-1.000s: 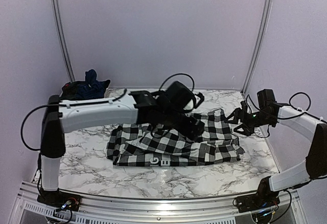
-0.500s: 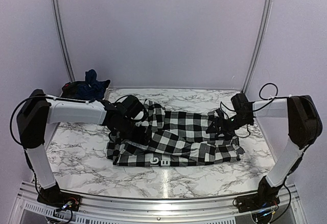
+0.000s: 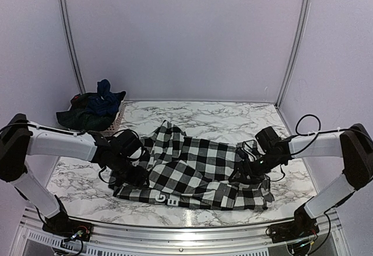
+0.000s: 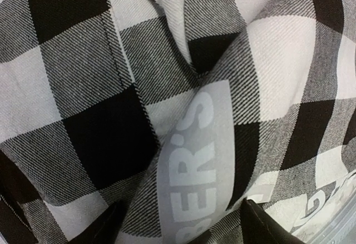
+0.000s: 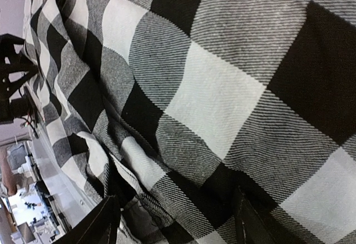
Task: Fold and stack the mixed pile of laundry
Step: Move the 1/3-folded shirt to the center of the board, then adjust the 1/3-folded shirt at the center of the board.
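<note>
The marble table (image 3: 198, 113) carries the black-and-white check shirt (image 3: 198, 165), wrinkled, near its front edge. The left fingers (image 3: 136, 176) and right fingers (image 3: 243, 174) are each part open at the cloth; uneven pulling may bunch it or drag it off.

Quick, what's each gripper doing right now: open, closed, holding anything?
Left gripper: part open at the black-and-white checked shirt, cloth bunched between its fingers.
Right gripper: part open at the same shirt.
</note>
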Tool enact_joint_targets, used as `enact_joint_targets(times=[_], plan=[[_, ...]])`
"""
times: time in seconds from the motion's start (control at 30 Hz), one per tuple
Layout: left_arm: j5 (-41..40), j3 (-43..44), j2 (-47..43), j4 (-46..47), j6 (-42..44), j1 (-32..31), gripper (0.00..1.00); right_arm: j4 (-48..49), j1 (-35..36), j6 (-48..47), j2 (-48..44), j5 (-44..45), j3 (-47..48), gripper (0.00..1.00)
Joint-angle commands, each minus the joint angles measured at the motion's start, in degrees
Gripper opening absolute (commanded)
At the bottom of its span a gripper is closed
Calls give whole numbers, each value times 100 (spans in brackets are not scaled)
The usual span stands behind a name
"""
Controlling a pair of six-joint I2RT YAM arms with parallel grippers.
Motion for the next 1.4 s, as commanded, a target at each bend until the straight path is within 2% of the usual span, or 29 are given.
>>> enact_joint_targets(times=[0.0, 0.1, 0.23, 0.3, 0.43, 0.63, 1.03, 1.13, 1.37], plan=[[-81, 50, -808, -441, -46, 46, 77, -742, 182, 333, -437, 197, -59, 69], [-311, 753, -805, -457, -188, 302, 81, -967, 56, 271, -499, 481, 518, 70], [-165, 1596, -124, -416, -462, 737, 80, -1034, 11, 230, -331, 596, 1230, 69], [52, 1896, 312, -366, -600, 856, 74, -1066, 13, 201, -236, 624, 1480, 69], [293, 2335, 953, -307, -856, 920, 56, -958, 158, 249, -130, 433, 1779, 64], [476, 2436, 1440, -247, -1030, 905, 45, -685, 864, 456, 21, 247, 1892, 60], [634, 2365, 1965, -248, -830, 651, 43, -174, 2243, 581, 1076, 243, 2075, 51], [640, 2396, 2037, -243, -798, 649, 34, -2, 2379, 598, 1398, 237, 2012, 49], [443, 3080, 2016, -365, -563, 819, 0, 267, 2419, 548, 1797, 244, 1556, 47]])
